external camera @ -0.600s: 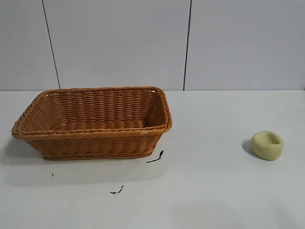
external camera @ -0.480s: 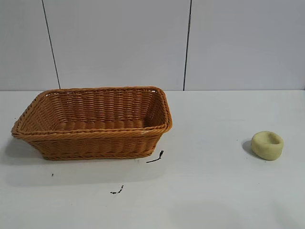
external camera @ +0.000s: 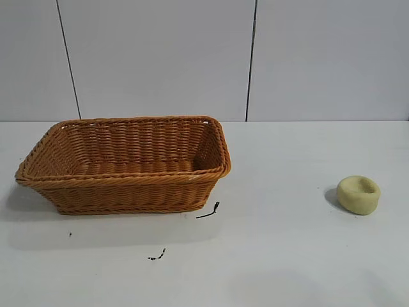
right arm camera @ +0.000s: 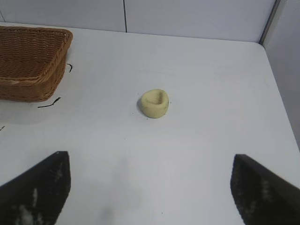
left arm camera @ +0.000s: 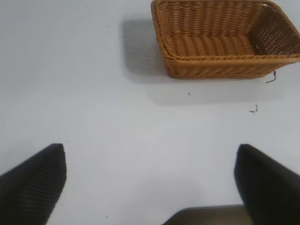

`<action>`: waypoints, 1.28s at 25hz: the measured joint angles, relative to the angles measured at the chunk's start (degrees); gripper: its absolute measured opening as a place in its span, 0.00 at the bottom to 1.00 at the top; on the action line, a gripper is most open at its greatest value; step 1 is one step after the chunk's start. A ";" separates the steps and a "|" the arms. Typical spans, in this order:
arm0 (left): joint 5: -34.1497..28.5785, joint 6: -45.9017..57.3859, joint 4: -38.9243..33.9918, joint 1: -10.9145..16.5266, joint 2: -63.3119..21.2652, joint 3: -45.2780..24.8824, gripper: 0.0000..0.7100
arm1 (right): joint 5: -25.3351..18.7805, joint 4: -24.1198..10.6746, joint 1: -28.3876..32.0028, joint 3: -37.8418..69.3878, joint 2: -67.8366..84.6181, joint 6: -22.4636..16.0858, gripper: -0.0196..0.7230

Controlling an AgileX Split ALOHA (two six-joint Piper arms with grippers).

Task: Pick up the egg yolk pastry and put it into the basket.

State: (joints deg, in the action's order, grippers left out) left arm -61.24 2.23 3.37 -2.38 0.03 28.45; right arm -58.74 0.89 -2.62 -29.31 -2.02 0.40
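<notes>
The egg yolk pastry (external camera: 358, 194), a small pale yellow-green puck with a dented top, lies on the white table at the right; it also shows in the right wrist view (right arm camera: 155, 103). The orange-brown wicker basket (external camera: 125, 183) stands at the left, empty; it also shows in the left wrist view (left arm camera: 225, 61) and the right wrist view (right arm camera: 28, 75). Neither arm shows in the exterior view. My right gripper (right arm camera: 151, 187) is open and empty, above the table and well short of the pastry. My left gripper (left arm camera: 150, 180) is open and empty, far from the basket.
Small black scraps lie on the table near the basket's front corner (external camera: 209, 211) and further forward (external camera: 157, 256). A grey panelled wall (external camera: 204, 57) stands behind the table. The table's edge meets a side wall in the right wrist view (right arm camera: 281, 93).
</notes>
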 joint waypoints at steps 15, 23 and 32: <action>0.00 0.00 0.00 0.00 0.00 0.00 0.98 | -0.70 0.16 0.00 -15.71 -53.10 -0.40 0.95; 0.00 0.00 0.00 0.00 0.00 0.00 0.98 | 0.90 0.16 0.00 -27.47 -76.30 -0.40 0.95; 0.00 0.00 0.00 0.00 0.00 0.00 0.98 | 3.33 0.16 0.00 -41.05 -95.24 0.06 0.95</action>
State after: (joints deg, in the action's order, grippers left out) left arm -61.24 2.23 3.37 -2.38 0.03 28.45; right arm -55.41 1.05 -2.62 -70.35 -97.26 0.46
